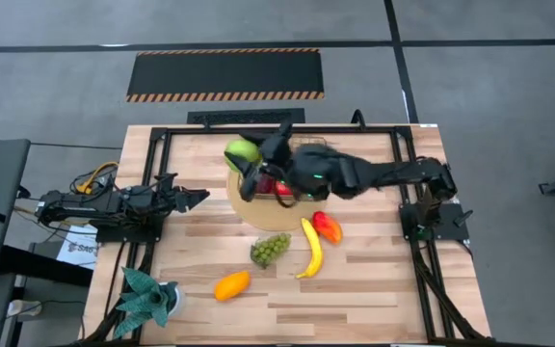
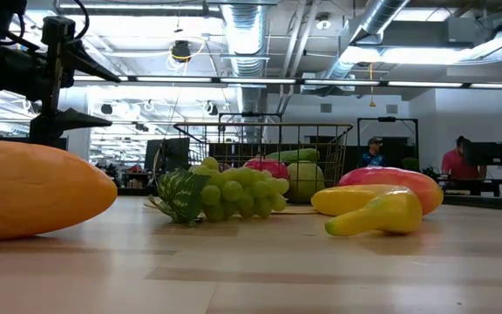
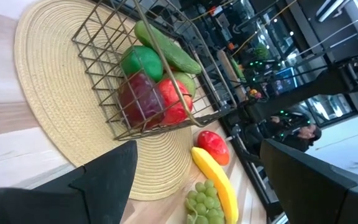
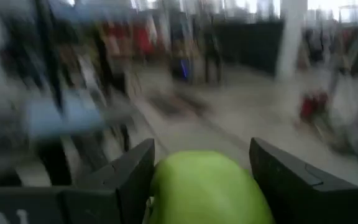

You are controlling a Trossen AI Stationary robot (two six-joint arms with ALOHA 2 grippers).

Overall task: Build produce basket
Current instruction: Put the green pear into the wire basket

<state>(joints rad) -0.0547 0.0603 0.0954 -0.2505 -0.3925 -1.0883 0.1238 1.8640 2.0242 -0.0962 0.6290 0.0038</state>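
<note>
A pale wooden table [image 1: 374, 289] stands on grey floor, an open workshop behind it. On a round woven mat [image 3: 48, 118] sits the wire basket [image 3: 114, 53], holding red apples [image 3: 151, 99], a green fruit [image 3: 140, 61] and a cucumber [image 3: 166, 45]. The right tool [image 1: 247, 162] grips a green pear [image 1: 240, 150] over the basket's edge. The left tool [image 1: 198, 198] rests open at the table's left. Grapes [image 1: 270, 249], banana [image 1: 310, 249], mango [image 1: 328, 226] and orange fruit [image 1: 231, 284] lie on the table.

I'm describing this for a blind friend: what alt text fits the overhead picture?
The right arm's pincer holds a green pear over a dark wire basket on a round tan mat; the left pincer waits open. Grapes, a banana and a mango lie nearby.
</note>
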